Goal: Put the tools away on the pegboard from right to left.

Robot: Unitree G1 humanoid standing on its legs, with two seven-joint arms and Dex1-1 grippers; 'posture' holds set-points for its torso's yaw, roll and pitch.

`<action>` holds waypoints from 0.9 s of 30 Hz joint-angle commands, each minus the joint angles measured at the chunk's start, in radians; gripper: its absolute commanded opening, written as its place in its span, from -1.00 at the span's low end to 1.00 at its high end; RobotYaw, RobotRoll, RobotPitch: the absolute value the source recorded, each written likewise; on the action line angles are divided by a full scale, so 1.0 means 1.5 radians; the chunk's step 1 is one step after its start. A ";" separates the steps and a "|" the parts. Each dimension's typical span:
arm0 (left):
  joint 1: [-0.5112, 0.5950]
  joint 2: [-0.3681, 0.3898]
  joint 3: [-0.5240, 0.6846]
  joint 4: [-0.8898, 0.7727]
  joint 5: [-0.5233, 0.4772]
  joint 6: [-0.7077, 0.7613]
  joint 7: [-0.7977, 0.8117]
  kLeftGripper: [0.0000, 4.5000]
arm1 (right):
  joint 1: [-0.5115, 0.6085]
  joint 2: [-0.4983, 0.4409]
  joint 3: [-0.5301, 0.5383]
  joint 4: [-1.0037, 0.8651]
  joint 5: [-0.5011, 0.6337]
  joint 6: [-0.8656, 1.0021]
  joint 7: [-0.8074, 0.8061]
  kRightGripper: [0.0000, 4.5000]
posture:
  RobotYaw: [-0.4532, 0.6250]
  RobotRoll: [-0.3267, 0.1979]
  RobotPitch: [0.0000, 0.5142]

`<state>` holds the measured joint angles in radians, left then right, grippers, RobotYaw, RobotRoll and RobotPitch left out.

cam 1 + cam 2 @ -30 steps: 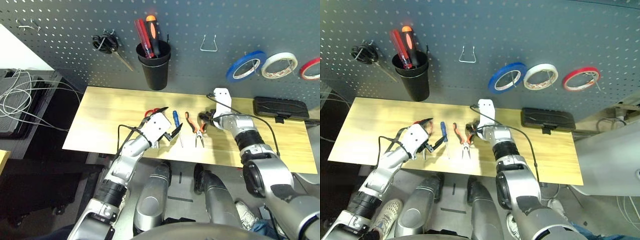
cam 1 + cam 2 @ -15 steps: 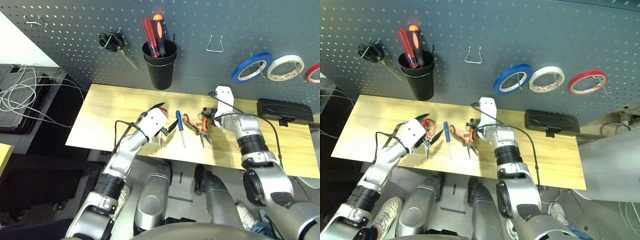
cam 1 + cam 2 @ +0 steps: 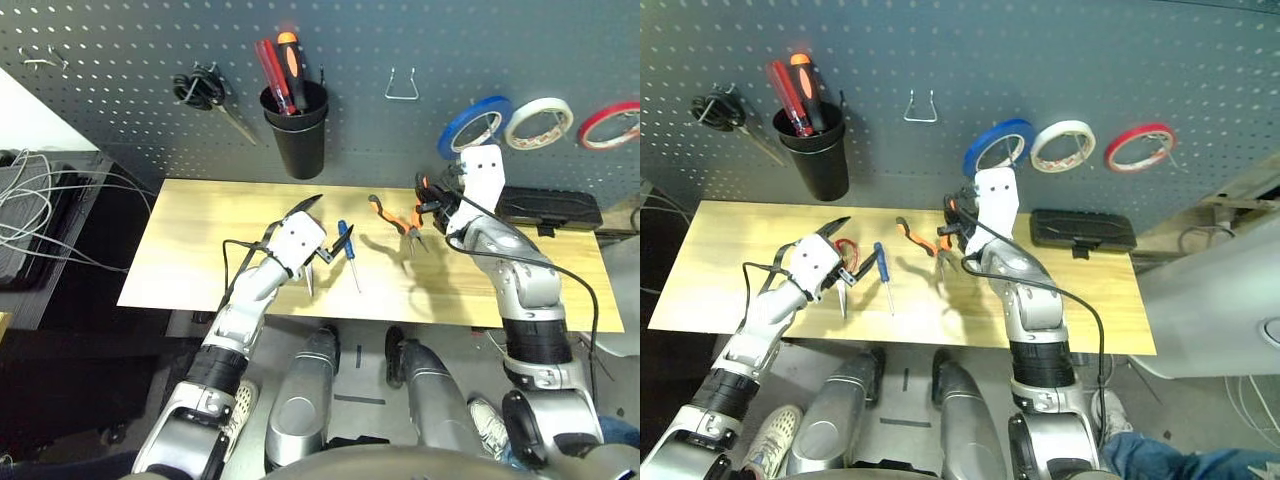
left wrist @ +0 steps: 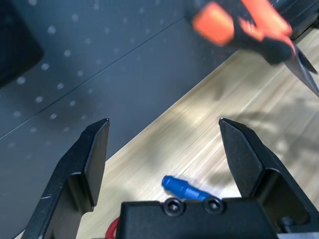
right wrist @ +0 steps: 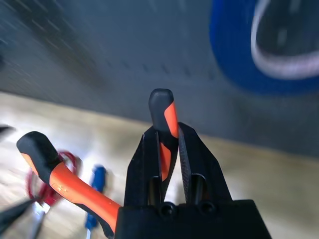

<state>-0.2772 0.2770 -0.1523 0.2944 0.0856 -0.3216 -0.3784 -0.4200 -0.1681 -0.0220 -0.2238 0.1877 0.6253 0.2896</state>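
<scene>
The blue tape ring (image 3: pixel 473 127) already hangs on the dark grey perforated pegboard (image 3: pixel 140 110). The right pincer (image 5: pixel 167 144) is clamped on one handle of the orange-and-black-handled pliers (image 3: pixel 397 216), held above the pale wooden worktop (image 3: pixel 200 230). The small blue-handled screwdriver (image 3: pixel 345 246) and red-handled scissors (image 3: pixel 845 250) lie there unstowed; the left pincer (image 3: pixel 328 228) stands apart beside them

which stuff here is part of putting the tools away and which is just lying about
Part of the job:
- pliers, held in the right hand
- blue-handled screwdriver on the table
- red-handled scissors by the open left hand
- blue tape ring, already hung
- pegboard

Lying about:
- white tape ring
- red tape ring
- black-handled scissors
- black case
</scene>
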 commanded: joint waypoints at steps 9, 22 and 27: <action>-0.007 -0.017 0.016 -0.052 -0.097 -0.012 -0.067 1.00 | -0.061 -0.017 -0.045 -0.076 0.048 -0.095 0.014 -0.87 | 0.08 0.25 -0.07; -0.047 -0.048 0.022 -0.148 -0.139 0.110 -0.062 1.00 | -0.242 0.014 -0.080 -0.045 0.113 -0.109 -0.032 -0.87 | 0.12 0.25 -0.13; -0.066 -0.053 0.024 -0.160 -0.141 0.124 -0.061 1.00 | -0.296 0.029 -0.073 0.020 0.092 -0.189 -0.033 -0.87 | 0.13 0.25 -0.13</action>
<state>-0.3862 0.1985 -0.1181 0.0683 -0.1233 -0.1569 -0.4700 -0.8374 -0.1284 -0.1361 -0.2195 0.3396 0.4082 0.2371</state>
